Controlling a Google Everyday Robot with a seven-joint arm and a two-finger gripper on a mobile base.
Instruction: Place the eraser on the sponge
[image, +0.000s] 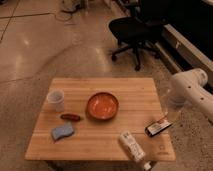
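Observation:
The eraser (158, 126), a flat black block with a white face and a red strip, lies near the table's right front edge. The sponge (62, 131), a light blue wavy pad, lies at the front left of the wooden table (127, 87). My white arm (189, 89) reaches in from the right. Its gripper (169, 110) shows only as a pale blur hanging below the arm at the table's right edge, just above and behind the eraser. It is open and holds nothing.
An orange bowl (102, 105) sits mid-table. A white cup (56, 100) stands at the left, and a small dark red oblong thing (70, 117) lies beside the sponge. A long white carton (132, 146) lies at the front edge. A black office chair (135, 30) stands behind the table.

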